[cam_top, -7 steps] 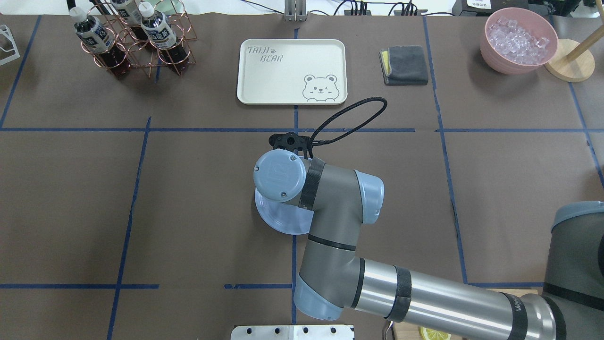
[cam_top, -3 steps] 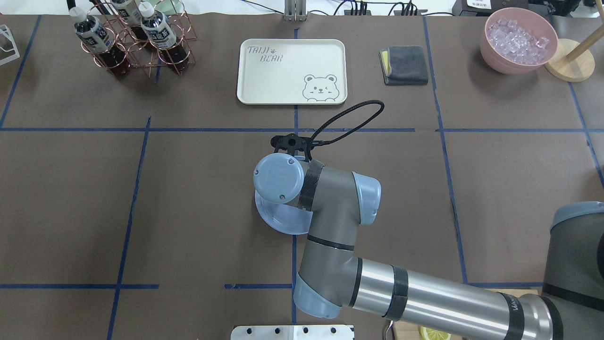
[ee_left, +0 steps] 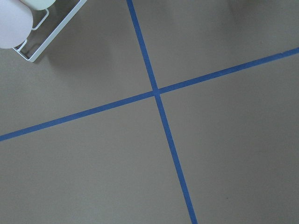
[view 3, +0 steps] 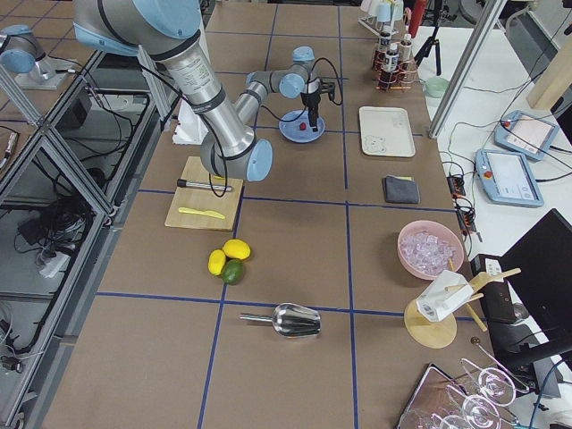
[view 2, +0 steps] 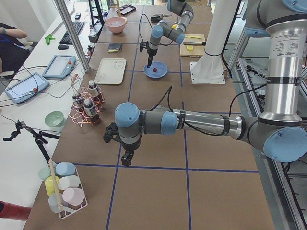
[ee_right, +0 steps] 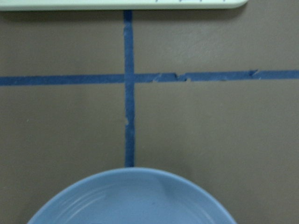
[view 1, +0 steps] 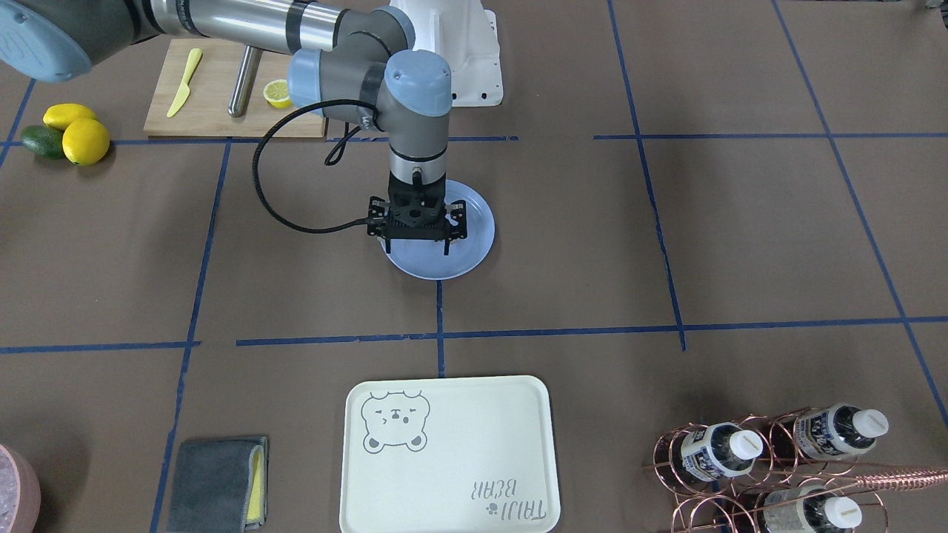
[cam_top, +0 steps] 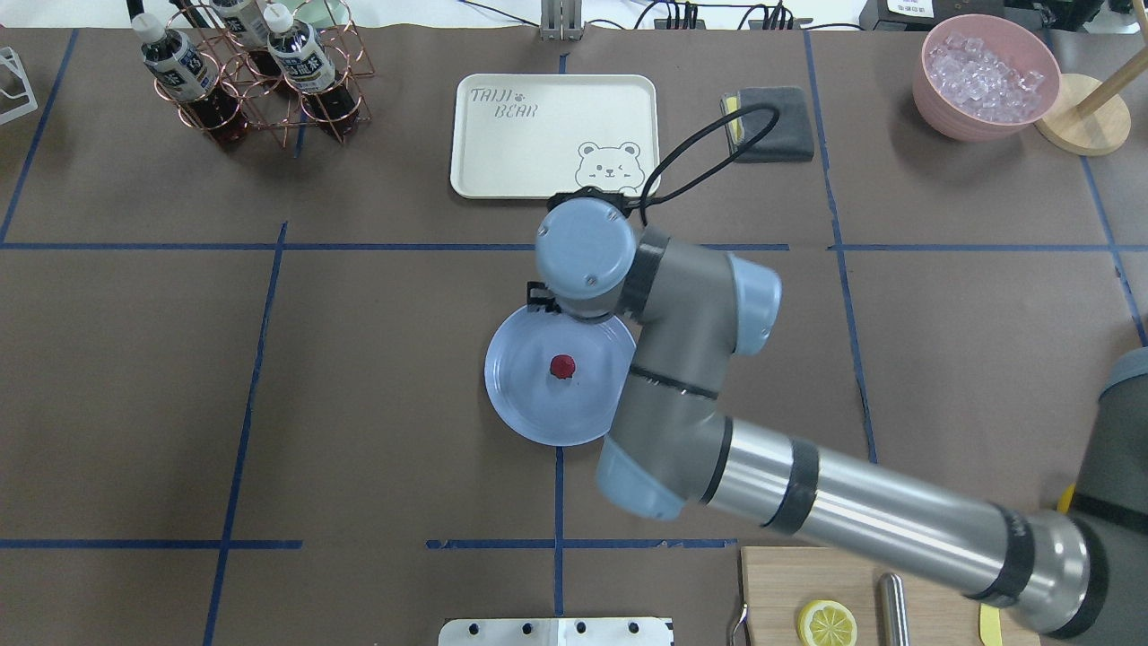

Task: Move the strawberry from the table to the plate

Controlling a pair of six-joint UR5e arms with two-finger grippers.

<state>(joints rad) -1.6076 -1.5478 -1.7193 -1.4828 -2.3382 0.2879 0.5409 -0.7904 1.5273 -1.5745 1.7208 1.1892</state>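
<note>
The small dark-red strawberry (cam_top: 562,365) lies near the middle of the light-blue plate (cam_top: 529,404), at the centre of the brown table (cam_top: 377,359). My right gripper (view 1: 416,252) hangs open above the plate (view 1: 474,222), over its half toward the tray, with nothing between its fingers. In the front-facing view the gripper hides the berry. The right wrist view shows only the plate's rim (ee_right: 131,186), blue tape and the tray's edge. My left gripper (view 2: 125,158) hangs high over bare table far to the left; I cannot tell whether it is open or shut.
A cream bear-print tray (cam_top: 554,135) lies just beyond the plate. A bottle rack (cam_top: 251,72), a grey cloth (cam_top: 771,126) and a pink bowl of ice (cam_top: 987,76) line the far edge. A cutting board (cam_top: 825,574) with a lemon half lies near my base.
My right wrist has moved off the plate toward the tray and to the right. The plate, covered before, now shows the strawberry lying in it.
</note>
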